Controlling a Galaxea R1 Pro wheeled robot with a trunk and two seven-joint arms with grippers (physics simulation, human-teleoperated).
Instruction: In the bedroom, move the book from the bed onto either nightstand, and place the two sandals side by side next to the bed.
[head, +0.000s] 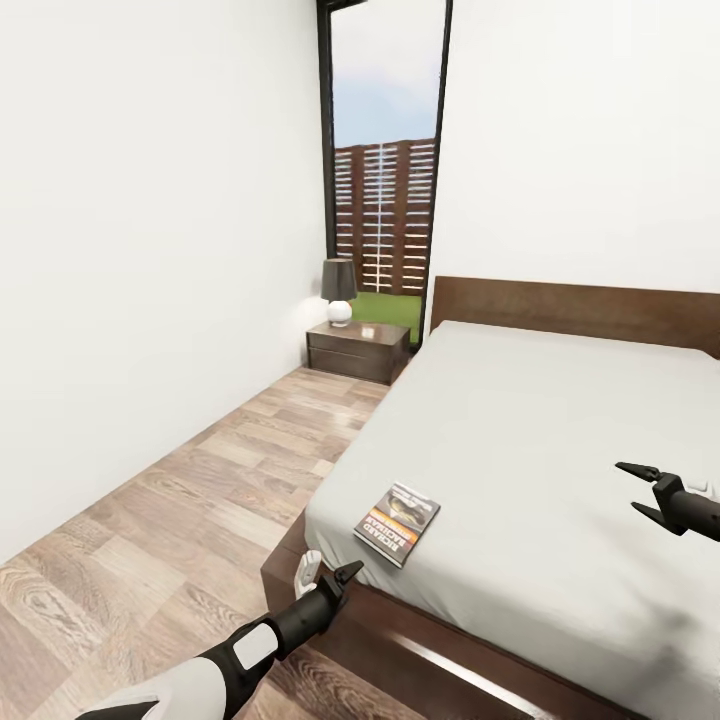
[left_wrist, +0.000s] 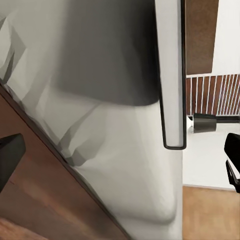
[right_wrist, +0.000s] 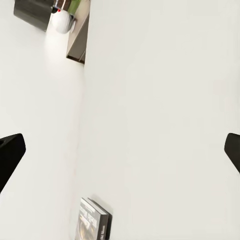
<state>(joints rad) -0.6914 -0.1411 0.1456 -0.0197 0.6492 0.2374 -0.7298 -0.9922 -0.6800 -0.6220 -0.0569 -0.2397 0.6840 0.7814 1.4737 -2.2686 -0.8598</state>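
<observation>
The book (head: 397, 523) lies flat on the grey mattress of the bed (head: 540, 440), near its front left corner. My left gripper (head: 335, 578) hovers open by that corner, just short of the book. In the left wrist view the book's page edge (left_wrist: 170, 75) sits close ahead, between the wide-apart fingers (left_wrist: 10, 156). My right gripper (head: 640, 490) hangs open over the mattress to the book's right, and its wrist view shows the book (right_wrist: 92, 220) some way off. The nightstand (head: 357, 350) stands at the bed's far left, under the window. The blue sandals are out of view.
A lamp (head: 339, 290) with a dark shade and a white round base takes up part of the nightstand's top. Wood-plank floor (head: 170, 510) runs between the left wall and the bed. The dark wooden bed frame (head: 420, 640) juts out below the mattress edge.
</observation>
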